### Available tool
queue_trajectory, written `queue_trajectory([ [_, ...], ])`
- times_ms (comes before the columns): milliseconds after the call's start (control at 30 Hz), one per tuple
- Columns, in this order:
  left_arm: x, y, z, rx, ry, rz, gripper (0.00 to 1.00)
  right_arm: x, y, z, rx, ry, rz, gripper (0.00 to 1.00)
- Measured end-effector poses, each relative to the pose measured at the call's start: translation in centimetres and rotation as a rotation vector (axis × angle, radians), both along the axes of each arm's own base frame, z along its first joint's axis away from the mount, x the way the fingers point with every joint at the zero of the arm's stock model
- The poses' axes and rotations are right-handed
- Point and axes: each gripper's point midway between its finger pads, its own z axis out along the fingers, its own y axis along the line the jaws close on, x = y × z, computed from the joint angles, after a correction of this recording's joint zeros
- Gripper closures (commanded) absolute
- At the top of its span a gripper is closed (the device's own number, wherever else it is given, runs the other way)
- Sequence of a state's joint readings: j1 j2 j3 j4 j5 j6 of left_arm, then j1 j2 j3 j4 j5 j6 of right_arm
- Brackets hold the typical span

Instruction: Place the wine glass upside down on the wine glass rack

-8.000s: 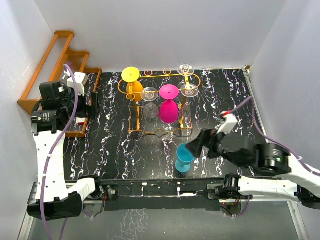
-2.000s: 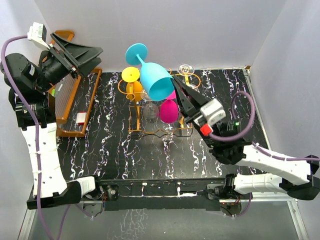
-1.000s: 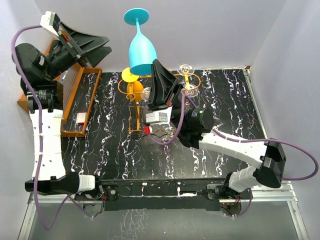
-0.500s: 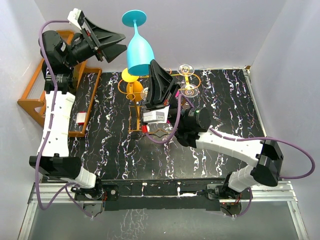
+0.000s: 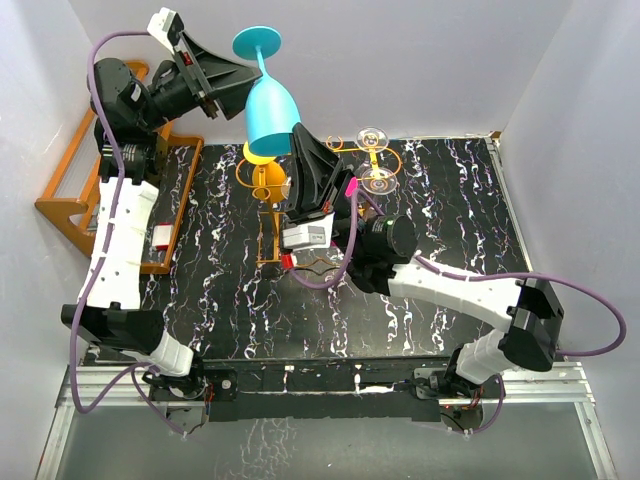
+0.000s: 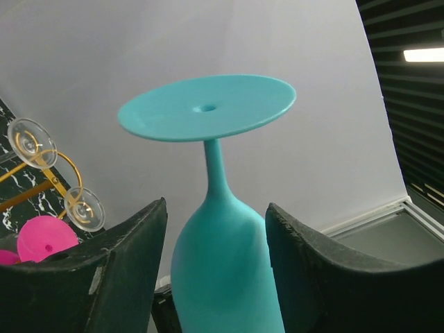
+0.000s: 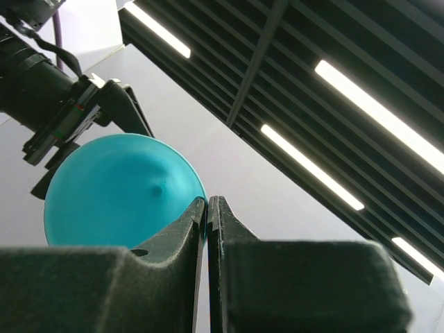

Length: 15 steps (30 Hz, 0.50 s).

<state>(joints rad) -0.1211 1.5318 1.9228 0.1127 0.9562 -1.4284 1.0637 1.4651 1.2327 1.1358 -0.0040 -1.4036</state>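
1. Wine glass (image 5: 270, 112), teal, hangs high above the black marbled worktop (image 5: 450, 230) with its mouth down and its foot up. We judge the turning-over to be done.
2. On the right gripper (image 5: 300, 140), the fingers are pinched narrow on the rim of the wine glass from below. The right wrist view shows the rim caught between them.
3. On the left gripper (image 5: 245, 85), the fingers stand wide on either side of the bowl, just under the stem. A thin gap shows beside one finger, so we read no clamp here. Whether the other finger touches, we cannot tell.
4. The placing itself is left to do. The wine glass rack (image 5: 397, 165) stands on the worktop well below the glass. It already carries a yellow glass (image 5: 268, 180), a pink glass (image 6: 45, 239) and clear glasses (image 5: 372, 135), all foot up. The right arm hides the middle of the rack, so we cannot tell which place is free.
5. We can read no brand, label or writing. A small white and red item (image 5: 160, 237) lies on the wooden rack (image 5: 60, 200), too small to make out.
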Motion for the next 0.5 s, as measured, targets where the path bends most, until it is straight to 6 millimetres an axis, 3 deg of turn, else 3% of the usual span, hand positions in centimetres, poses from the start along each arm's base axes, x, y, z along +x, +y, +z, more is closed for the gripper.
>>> queue_trajectory([
  [167,-0.4,-0.5,0.3,-0.005,-0.012,-0.018,0.67,0.2,0.7,-0.5,-0.014,0.006,0.009,0.92],
  [333,0.1,-0.3,0.5,-0.019,-0.012,0.0,0.97,0.0,0.8,-0.4,-0.012,-0.003,0.027,0.92],
  [500,0.5,-0.5,0.2,-0.018,-0.009,-0.01,0.98,0.3,0.6,-0.6,-0.001,0.009,0.038,0.92],
])
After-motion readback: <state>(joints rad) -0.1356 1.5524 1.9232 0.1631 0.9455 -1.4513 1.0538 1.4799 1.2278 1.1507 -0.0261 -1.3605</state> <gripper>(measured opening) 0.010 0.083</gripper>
